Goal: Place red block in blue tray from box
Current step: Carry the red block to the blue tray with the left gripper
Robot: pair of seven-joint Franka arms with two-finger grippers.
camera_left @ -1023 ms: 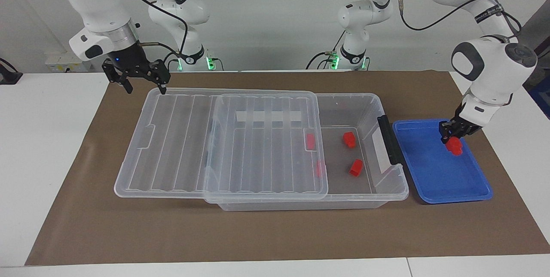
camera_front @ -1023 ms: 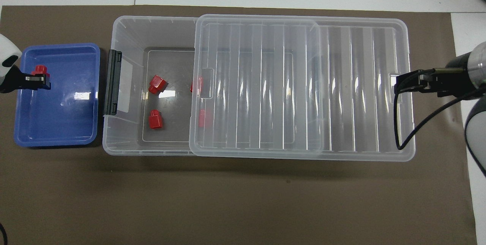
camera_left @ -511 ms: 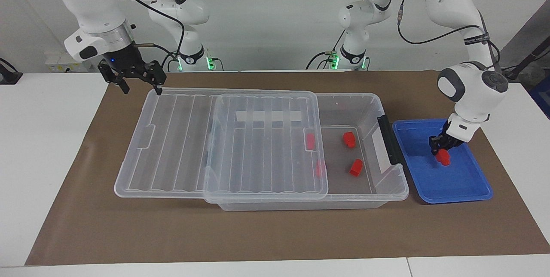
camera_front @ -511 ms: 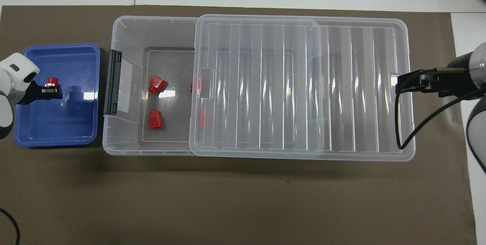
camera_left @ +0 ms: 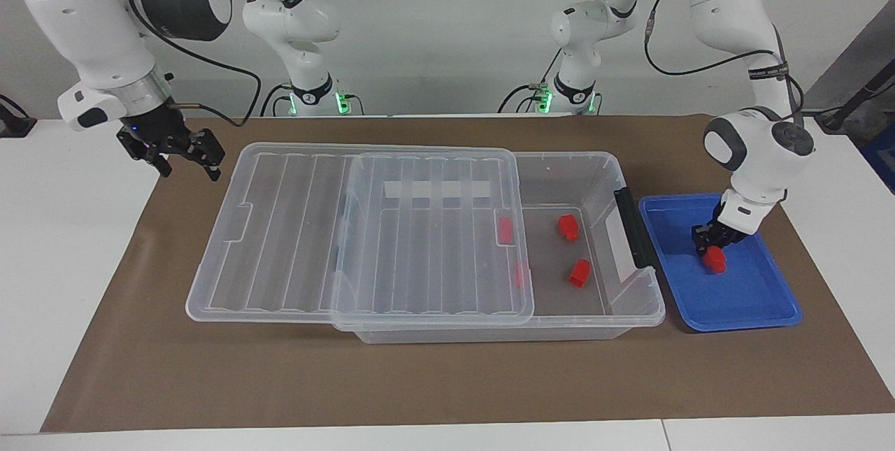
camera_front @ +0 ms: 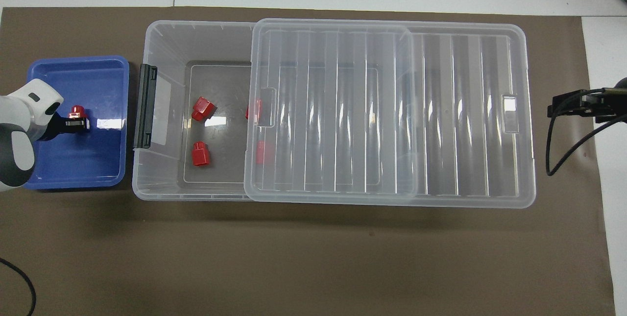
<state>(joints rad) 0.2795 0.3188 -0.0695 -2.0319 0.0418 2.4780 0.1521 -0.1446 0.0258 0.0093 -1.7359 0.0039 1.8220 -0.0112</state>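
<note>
My left gripper (camera_left: 708, 247) is shut on a red block (camera_left: 714, 260) and holds it low inside the blue tray (camera_left: 745, 294), at or just above its floor. In the overhead view this gripper (camera_front: 77, 122), the block (camera_front: 77, 110) and the tray (camera_front: 73, 164) show beside the box. The clear box (camera_left: 601, 178) has its lid (camera_left: 349, 227) slid toward the right arm's end. Two red blocks (camera_left: 568, 227) (camera_left: 579, 273) lie in the uncovered part, and two more (camera_left: 505, 229) show through the lid. My right gripper (camera_left: 187, 161) is open and empty over the mat, beside the lid's corner.
The box's dark grey latch handle (camera_left: 633, 227) faces the tray. The lid (camera_front: 392, 110) overhangs the box (camera_front: 166, 41) at the right arm's end. A brown mat (camera_left: 447, 381) covers the table under everything.
My left gripper has lowered the red block into the tray and shifted it toward the box. My right gripper has drawn away from the lid's edge toward the table's end.
</note>
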